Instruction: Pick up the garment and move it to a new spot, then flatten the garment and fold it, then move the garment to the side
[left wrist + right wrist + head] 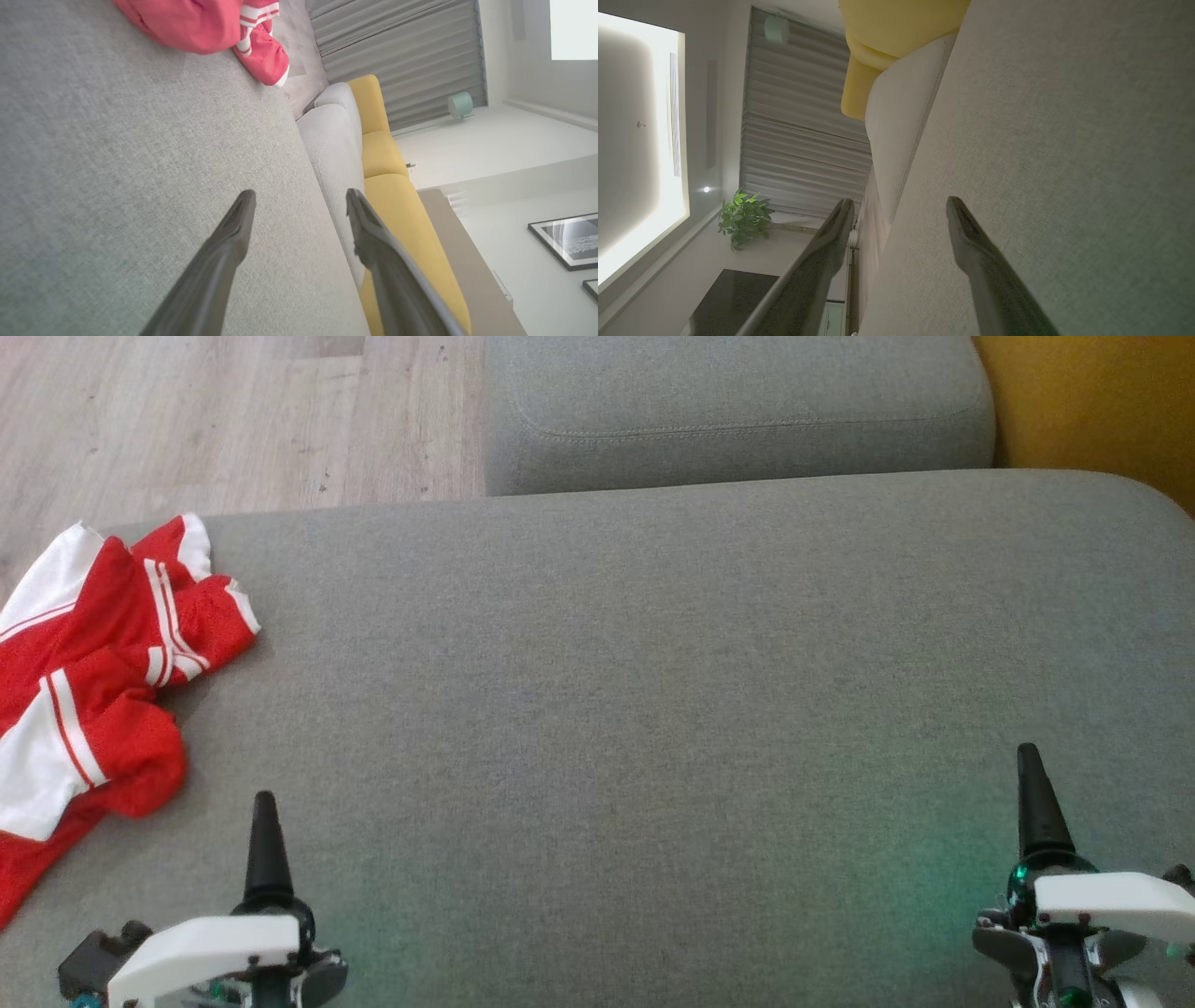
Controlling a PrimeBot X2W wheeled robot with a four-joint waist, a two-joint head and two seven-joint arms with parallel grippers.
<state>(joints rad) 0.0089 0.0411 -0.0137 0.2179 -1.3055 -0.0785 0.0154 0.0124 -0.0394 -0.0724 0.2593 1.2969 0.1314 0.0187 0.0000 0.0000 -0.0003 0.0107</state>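
The left pincer (pixel 300 193) stands wide open with nothing between its fingers, hovering over the near left part of the grey seat cushion (pixel 616 672). The right pincer (pixel 901 201) is just as wide open and empty, over the near right part. In the head view each pincer is seen edge-on, so one dark finger hides the other and the gap cannot be read there; the wrist views show it plainly.

The red-and-white garment (pixel 93 653) lies crumpled at the cushion's far left edge, near the left pincer but clear of it. The picture's left border cuts it off, so its full shape and how far it hangs over the edge cannot be told. In the left wrist view only its lower folds show at the top.

Beyond lie a wooden floor (pixel 233 420), a smaller grey cushion (pixel 738 411) and yellow upholstery (pixel 1092 401), cropped at the corner.
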